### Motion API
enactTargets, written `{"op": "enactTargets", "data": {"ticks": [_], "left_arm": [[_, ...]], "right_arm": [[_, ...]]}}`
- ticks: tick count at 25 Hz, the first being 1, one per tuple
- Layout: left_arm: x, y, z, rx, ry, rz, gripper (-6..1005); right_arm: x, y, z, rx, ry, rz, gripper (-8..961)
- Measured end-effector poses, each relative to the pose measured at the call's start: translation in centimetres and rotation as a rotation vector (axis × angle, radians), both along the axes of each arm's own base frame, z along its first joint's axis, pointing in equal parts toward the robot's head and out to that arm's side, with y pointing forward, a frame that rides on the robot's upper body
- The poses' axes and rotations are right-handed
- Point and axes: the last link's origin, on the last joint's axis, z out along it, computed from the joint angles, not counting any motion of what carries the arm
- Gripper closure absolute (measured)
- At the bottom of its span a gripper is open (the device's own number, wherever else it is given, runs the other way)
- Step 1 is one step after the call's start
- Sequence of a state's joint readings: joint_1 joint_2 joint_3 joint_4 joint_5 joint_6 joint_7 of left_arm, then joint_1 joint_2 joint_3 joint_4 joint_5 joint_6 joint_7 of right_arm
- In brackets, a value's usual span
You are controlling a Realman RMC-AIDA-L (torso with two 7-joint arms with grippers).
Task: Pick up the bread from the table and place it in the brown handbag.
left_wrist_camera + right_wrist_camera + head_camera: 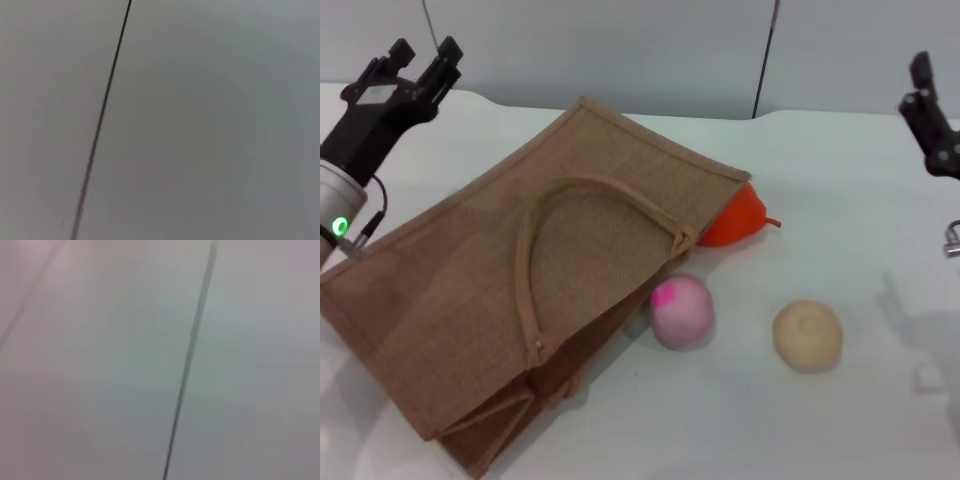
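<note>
Hovering high over the far left corner of the table (860, 200), the left gripper (423, 55) is released: its two dark fingers stand apart with nothing between them. The right gripper (932, 115) hangs at the far right edge, cut off by the frame; it is open, though how far cannot be told. Both wrist views show only a pale wall with a dark seam (102, 115), so they give nothing on the work.

Below and just inward of the left gripper, the brown handbag (470, 290) lies flat on its side, one looped handle (535, 240) resting on the upper face, mouth apparently toward the near edge.

Bread: no ridged loaf shows on the bare tabletop. It may be hidden by the bag or inside it; this cannot be settled from here.

Other items: an orange fruit (735, 222) tucked partly under the bag's right edge, a pink ball (682, 310) touching that edge, and a round beige bun (808, 336) well apart to the right. The bun is not the target.

Handling judgement: a loaf of this kind should be light and soft, easily crushed. Take it across the middle of its length with the fingers seated in the grooves, and use a modest squeeze. The bag is limp burlap, so its mouth likely needs holding open.
</note>
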State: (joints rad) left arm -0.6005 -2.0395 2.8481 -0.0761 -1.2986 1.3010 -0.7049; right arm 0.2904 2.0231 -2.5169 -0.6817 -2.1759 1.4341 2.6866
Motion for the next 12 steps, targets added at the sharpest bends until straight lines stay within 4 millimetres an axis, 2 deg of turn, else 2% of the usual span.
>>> {"op": "enactTargets", "data": {"ticks": [5, 12], "left_arm": [[0.5, -0.9, -1.6, 0.153, 0.159, 0.037, 303], [1.4, -1.5, -3.1, 0.246, 0.305, 0.085, 285]], "right_arm": [[2.0, 1.2, 0.4, -0.049, 0.070, -0.063, 55], [2.3, 2.3, -0.2, -0.087, 0.072, -0.117, 55]]}}
